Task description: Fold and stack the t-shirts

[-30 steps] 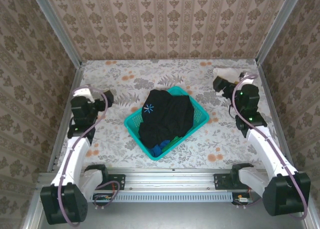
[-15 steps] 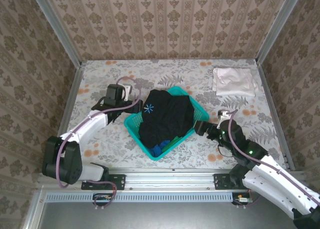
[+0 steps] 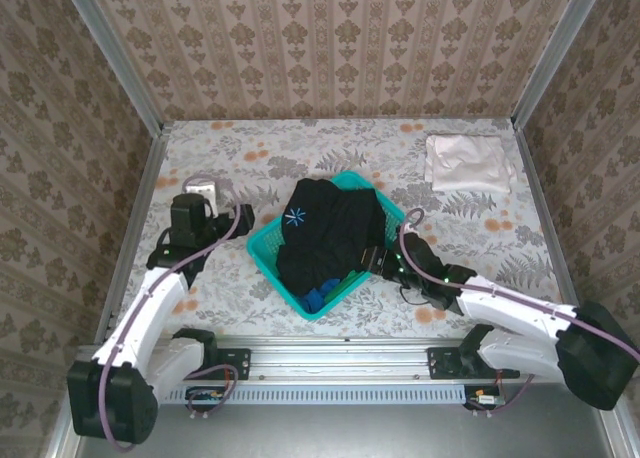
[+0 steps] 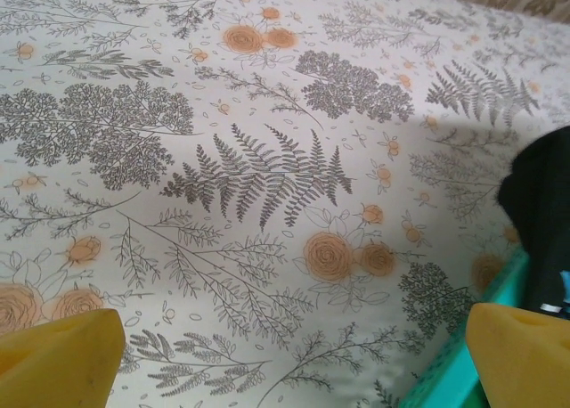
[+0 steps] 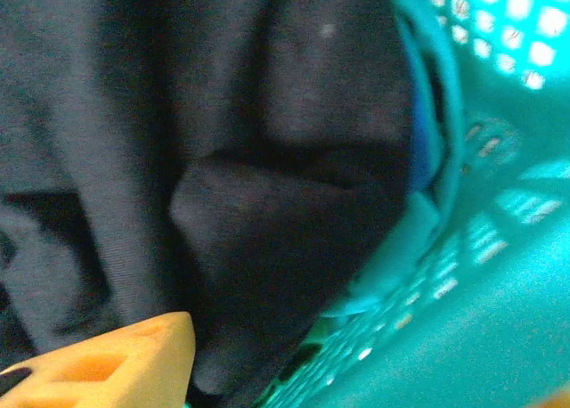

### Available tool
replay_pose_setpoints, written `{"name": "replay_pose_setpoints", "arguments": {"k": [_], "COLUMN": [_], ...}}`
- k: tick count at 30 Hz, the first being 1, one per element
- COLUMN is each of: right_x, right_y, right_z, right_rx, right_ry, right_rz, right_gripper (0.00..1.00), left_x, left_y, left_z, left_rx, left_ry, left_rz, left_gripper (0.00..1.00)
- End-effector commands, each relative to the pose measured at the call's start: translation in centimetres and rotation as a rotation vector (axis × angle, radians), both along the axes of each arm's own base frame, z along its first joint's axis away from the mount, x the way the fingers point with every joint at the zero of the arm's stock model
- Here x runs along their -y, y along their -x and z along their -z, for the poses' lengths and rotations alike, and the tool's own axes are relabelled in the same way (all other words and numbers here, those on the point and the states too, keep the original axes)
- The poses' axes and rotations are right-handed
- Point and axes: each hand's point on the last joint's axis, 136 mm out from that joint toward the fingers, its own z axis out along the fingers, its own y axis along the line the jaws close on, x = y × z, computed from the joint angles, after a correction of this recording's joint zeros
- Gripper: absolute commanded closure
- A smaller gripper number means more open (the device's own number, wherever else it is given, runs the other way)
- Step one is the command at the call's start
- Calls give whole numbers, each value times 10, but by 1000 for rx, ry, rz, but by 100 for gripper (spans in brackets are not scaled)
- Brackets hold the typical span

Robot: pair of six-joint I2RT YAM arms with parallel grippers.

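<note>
A large black t-shirt [image 3: 335, 236] with a light-blue starburst mark is heaped in the teal basket [image 3: 262, 250], and a blue t-shirt [image 3: 316, 299] peeks out at the basket's near corner. A pale white-pink t-shirt [image 3: 465, 162] lies folded at the back right. My right gripper [image 3: 372, 261] reaches low into the basket's right side. Its jaws [image 5: 356, 372] stand apart, with black cloth [image 5: 267, 239] and the basket rim [image 5: 436, 159] between them. My left gripper [image 3: 203, 192] hovers wide open over bare table left of the basket, with nothing between its fingers [image 4: 62, 354].
The flowered tabletop [image 3: 250, 158] is walled on three sides by patterned panels. In the left wrist view the basket's teal edge [image 4: 445, 372] and a bit of black cloth [image 4: 539, 203] sit at the right. A metal rail [image 3: 340, 363] runs along the near edge.
My right arm came from the white-pink t-shirt in the back right corner down to the basket's right side, and its jaws have narrowed. My left arm swung toward the basket, then drew back left.
</note>
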Motion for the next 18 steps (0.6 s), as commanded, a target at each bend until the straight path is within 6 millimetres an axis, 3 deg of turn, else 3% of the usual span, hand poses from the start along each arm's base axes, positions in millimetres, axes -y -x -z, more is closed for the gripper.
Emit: {"name": "replay_pose_setpoints", "arguments": {"k": [1,5,6,9,13,16,18], "right_x": [-15,-26,-31,-54,-79,-78,-61], "right_y": [-35,-72,-84,-122,-158,-170,-172], "right_z": [-35,-45,-51,-44,-40,-53,-64], "right_rx": [100,126,146,142,157,182,186], "right_ry": [-67,4,16,36,22,42,43], "right_rz": [89,143,152,152,138,134,144], "right_gripper": [46,55,57,61,63,51,46], "left_x": [5,10,15,38,65,88,108], "left_y": [11,16,15,16,27,42,49], "left_z": [-9,-29,-37,-54,-51,-44,-38], "left_rx": [0,20,32,35,-6,-51,-78], "left_ry": [62,58,64,66,-31,-79,-94], "left_rz": [15,59,83,189,295,359,384], "left_gripper": [0,0,0,0,4,11,15]}}
